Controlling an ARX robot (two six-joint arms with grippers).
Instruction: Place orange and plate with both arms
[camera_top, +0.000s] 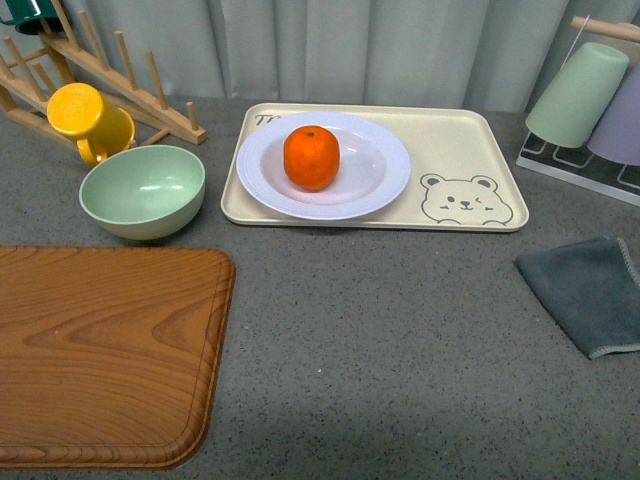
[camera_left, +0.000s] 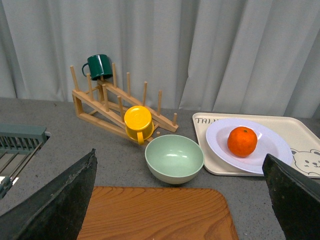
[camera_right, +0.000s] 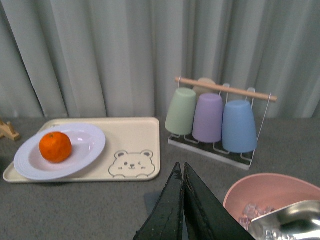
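The orange (camera_top: 311, 157) is seen resting in the plate (camera_top: 380, 170), which is set on the left part of the bear tray (camera_top: 470, 150). A green bowl (camera_top: 143, 190) is placed just left of the tray. The left gripper (camera_left: 180, 200) is held with jaws wide apart; the right gripper (camera_right: 183, 200) is shown with jaws pressed together on nothing.
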